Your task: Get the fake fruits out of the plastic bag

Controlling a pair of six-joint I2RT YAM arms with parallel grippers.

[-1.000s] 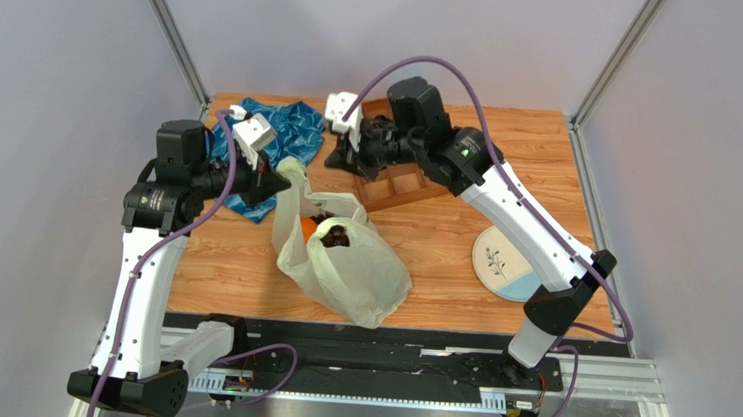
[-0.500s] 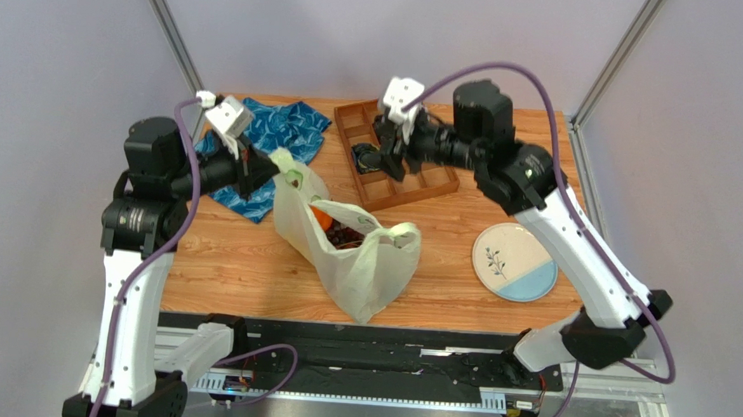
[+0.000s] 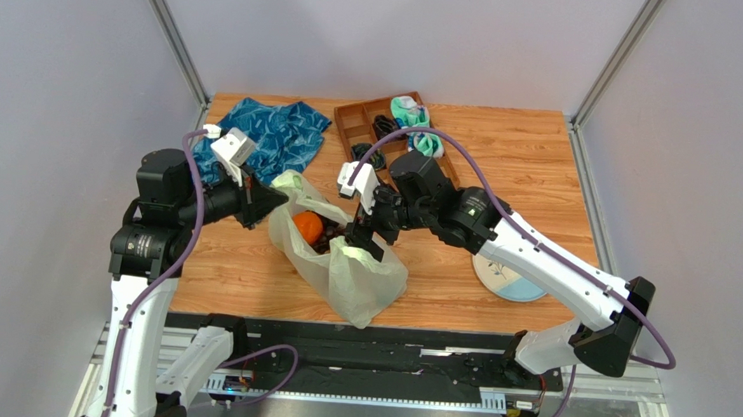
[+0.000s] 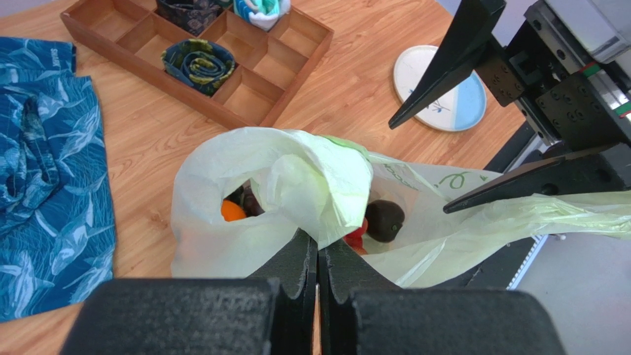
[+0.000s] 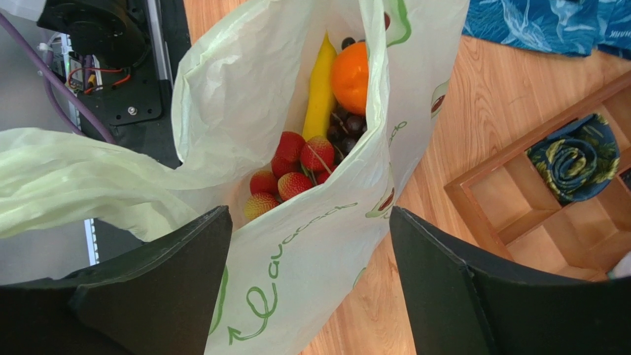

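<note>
my left hand is pinched fully shut on a fold of the plastic bag at its rim, holding that side of the mouth up. my right hand is spread wide and holds nothing. it hangs over the mouth with the near wall of the bag between its two fingers.

all the fake fruits are inside. the banana, the orange, the dark grapes and the red bunch lie heaped at the bottom, and a dark round fruit sits off to one side.

what worries me is the loose handle loop draped by my right hand's finger. if i go down as i am, i judge i'd snag film, not fruit, and drag the bag. a hard tug could also slip the thin fold out of my left pinch, and the mouth would fall shut. the fruits look slick and stacked, so the one i nudge may roll deeper.

the bag's bottom lies close to the bench's near edge, so a pull that way risks it sliding off. there is bare bench between the bag and the plate. the wooden tray and blue cloth crowd the far side.
</note>
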